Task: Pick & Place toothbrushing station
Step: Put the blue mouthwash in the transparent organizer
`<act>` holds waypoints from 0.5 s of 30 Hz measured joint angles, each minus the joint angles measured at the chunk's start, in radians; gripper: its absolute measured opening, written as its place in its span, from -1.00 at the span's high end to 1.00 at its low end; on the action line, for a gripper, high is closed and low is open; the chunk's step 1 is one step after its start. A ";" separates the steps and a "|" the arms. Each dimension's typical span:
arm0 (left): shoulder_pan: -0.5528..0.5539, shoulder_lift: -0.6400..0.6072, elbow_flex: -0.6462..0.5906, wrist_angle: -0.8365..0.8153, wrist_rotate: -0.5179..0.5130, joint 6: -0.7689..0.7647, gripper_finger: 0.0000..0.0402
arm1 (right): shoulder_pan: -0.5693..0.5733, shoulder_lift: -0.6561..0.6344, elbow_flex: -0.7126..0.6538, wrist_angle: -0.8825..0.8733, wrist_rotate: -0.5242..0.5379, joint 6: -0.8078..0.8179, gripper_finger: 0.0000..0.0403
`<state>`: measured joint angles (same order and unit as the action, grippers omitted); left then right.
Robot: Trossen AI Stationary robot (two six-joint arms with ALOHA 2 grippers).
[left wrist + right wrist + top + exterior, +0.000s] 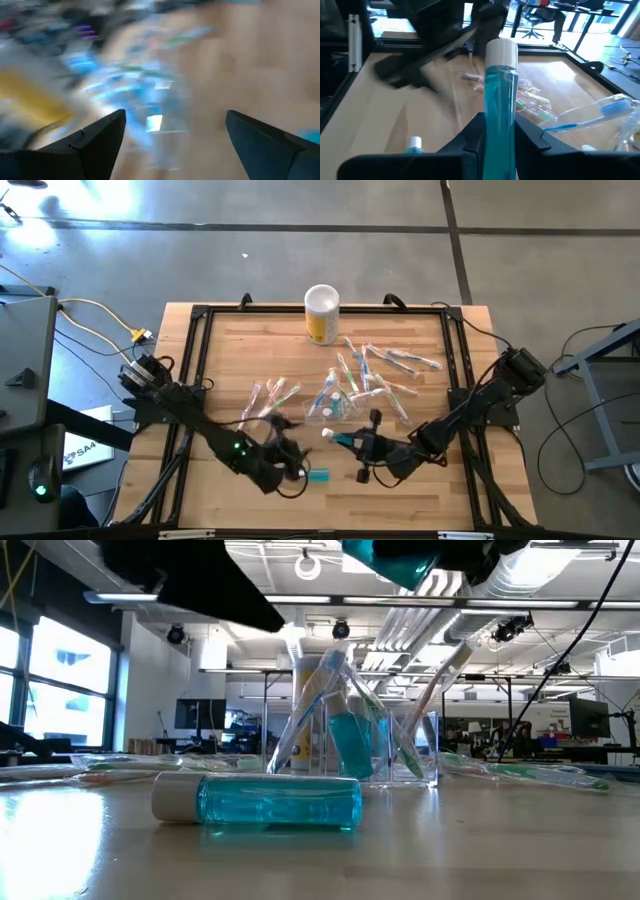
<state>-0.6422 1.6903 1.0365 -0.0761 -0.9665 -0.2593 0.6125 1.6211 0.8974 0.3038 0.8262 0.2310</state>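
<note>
My right gripper (352, 442) is shut on a teal bottle with a white cap (501, 50), above the table's near middle. A second teal bottle (270, 802) lies on its side on the wood near the front edge, also seen in the high view (318, 475). My left gripper (175, 114) hovers open just left of it, touching nothing. A clear plastic holder with toothbrushes and a bottle stands at mid-table. Pastel toothbrushes (270, 395) lie scattered left and right (395, 365) of it. My right gripper pinches the bottle's teal body (499, 122) between its two fingers, toward the end away from the cap. The fingers come nearly level from the table's right side, and the bottle runs along them. Its capped end (328, 434) sticks out past the fingertips, clear of the table.
A yellow-and-white canister (321, 313) stands at the far edge. A black frame rail (200, 360) borders the wooden top. One blue toothbrush (600, 112) lies close to my right gripper. Bare wood shows along the near edge (420, 500).
</note>
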 joint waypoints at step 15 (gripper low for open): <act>0.183 -0.023 -0.034 0.421 0.512 0.224 -0.68 | 0.046 -0.022 -0.001 0.044 0.128 -0.096 0.71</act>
<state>-0.4595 1.6676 1.0021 0.3454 -0.4550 -0.0350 0.6580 1.5992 0.8967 0.3483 0.9539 0.1345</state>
